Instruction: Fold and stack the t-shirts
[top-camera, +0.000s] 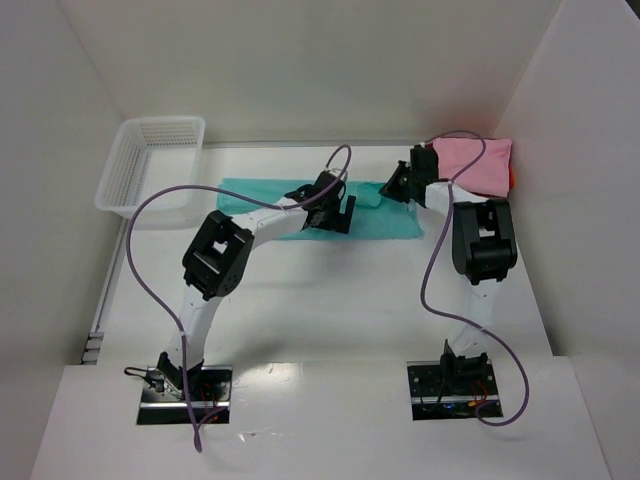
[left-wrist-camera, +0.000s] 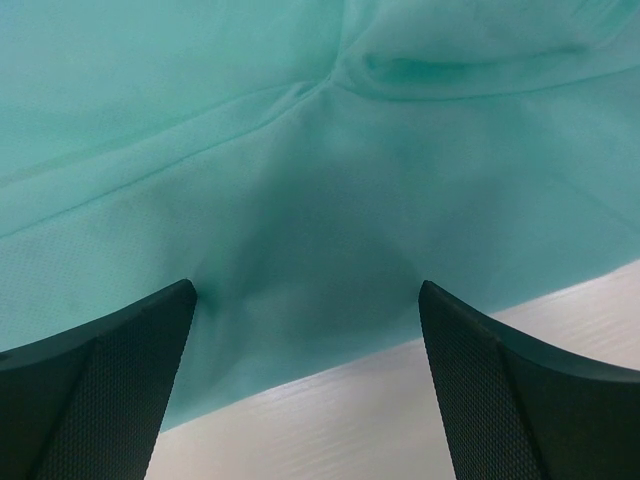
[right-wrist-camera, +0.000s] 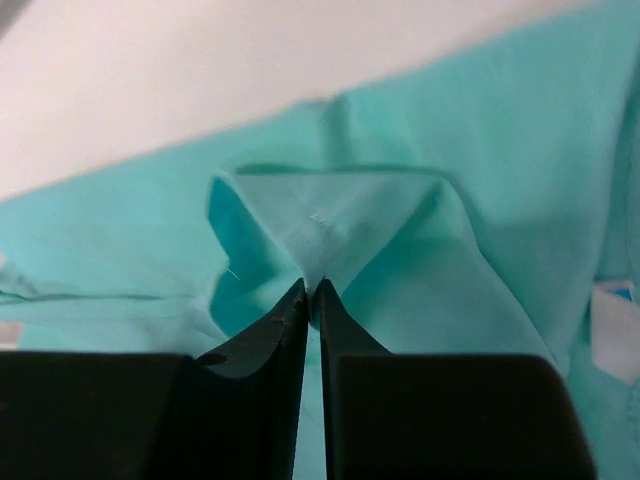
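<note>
A teal-green t-shirt (top-camera: 385, 222) lies spread flat across the middle of the table. My right gripper (right-wrist-camera: 311, 287) is shut on a pinched-up fold of that shirt (right-wrist-camera: 330, 215) near its upper right part, left of the gripper (top-camera: 392, 187) in the top view. My left gripper (top-camera: 337, 213) hovers low over the shirt's near edge, open, with its fingers (left-wrist-camera: 110, 370) spread wide over teal cloth (left-wrist-camera: 300, 180) and bare table. A pink folded t-shirt (top-camera: 475, 163) sits at the far right on a red one (top-camera: 511, 178), of which only an edge shows.
A white mesh basket (top-camera: 150, 165) stands at the far left by the wall. White walls close in the table at left, back and right. Purple cables loop over both arms.
</note>
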